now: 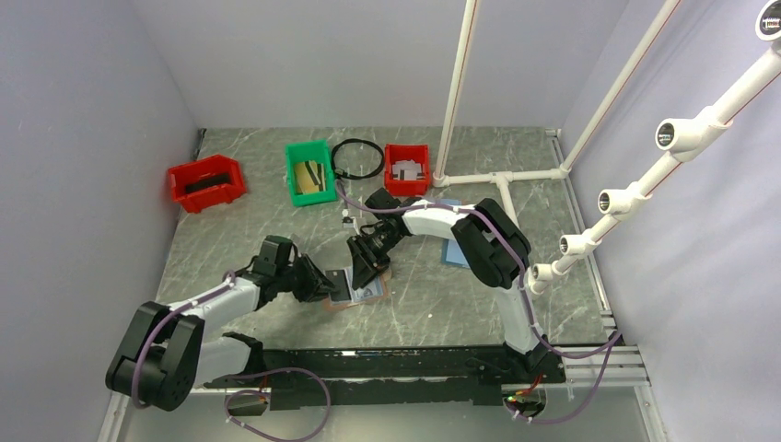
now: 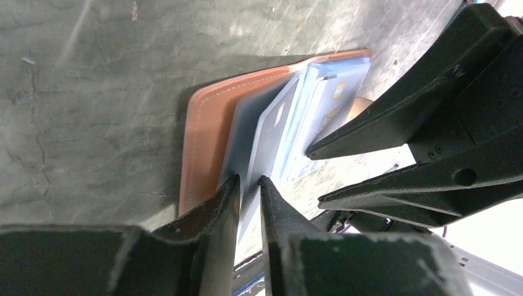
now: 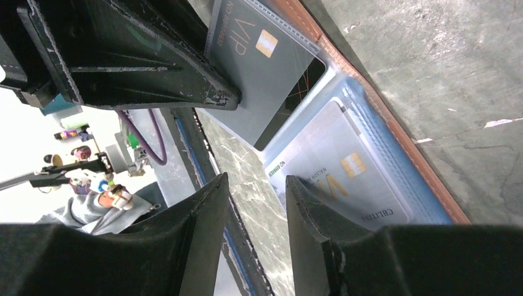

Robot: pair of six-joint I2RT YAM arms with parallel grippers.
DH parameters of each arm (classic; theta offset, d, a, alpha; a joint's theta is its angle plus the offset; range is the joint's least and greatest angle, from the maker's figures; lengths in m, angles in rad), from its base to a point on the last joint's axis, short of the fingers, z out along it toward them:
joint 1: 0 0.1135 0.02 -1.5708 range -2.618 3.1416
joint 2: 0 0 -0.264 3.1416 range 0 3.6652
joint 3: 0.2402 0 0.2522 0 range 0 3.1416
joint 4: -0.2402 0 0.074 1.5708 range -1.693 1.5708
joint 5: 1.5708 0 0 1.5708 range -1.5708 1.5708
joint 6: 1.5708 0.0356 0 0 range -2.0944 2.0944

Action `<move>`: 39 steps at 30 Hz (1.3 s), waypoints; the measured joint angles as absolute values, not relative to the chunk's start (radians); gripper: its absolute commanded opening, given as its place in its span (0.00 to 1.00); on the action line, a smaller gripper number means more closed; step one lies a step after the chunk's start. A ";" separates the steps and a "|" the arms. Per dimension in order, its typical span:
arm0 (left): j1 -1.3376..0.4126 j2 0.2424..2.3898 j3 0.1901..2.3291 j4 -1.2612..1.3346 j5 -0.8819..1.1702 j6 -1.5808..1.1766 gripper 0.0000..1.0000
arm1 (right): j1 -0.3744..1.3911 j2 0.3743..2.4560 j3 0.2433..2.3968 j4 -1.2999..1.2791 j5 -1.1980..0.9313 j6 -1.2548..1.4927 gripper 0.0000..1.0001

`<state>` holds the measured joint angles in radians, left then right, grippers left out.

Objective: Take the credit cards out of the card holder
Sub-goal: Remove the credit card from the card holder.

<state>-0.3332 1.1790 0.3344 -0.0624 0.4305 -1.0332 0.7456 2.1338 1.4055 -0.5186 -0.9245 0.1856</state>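
— Where is the holder [image 1: 368, 293]?

— It lies open on the table [image 1: 442, 313], near the middle, between our two claws. The brown cover is down and the pale blue leaves face up.

— What about our left gripper [image 2: 248, 182]?

— Its jaws stand narrow, pinched on one clear leaf of the holder, and that leaf is raised off the rest. A grey card [image 3: 265, 68] marked VIP sits in it. We cannot tell whether the pads catch the card itself or only the sleeve.

— And our right gripper [image 3: 258, 182]?

— Its jaws are partly apart, with bare table showing in the gap. One fingertip [image 3: 308, 216] is at the corner of the lower leaf, just beside the left claw. We see nothing clamped there.

— Any other cards?

— A pale card [image 3: 345, 179] lies flat in its pocket on that lower leaf, chip up.

— What do we see farther back?

— A red bin [image 1: 205, 181], a green bin [image 1: 309, 171], a black ring [image 1: 357, 158] and a second red bin [image 1: 406, 168] sit along the far edge, well apart from the holder.
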 measured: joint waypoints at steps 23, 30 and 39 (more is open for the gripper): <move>-0.315 1.241 0.244 0.592 0.685 -1.036 0.00 | 0.575 1.913 1.304 -0.453 -1.190 0.073 0.52; -0.315 1.252 0.258 0.683 0.720 -1.042 0.00 | 0.576 1.913 1.275 -0.395 -1.213 0.137 0.50; -0.330 1.276 0.269 0.778 0.756 -1.079 0.00 | 0.564 1.913 1.255 -0.321 -1.240 0.223 0.44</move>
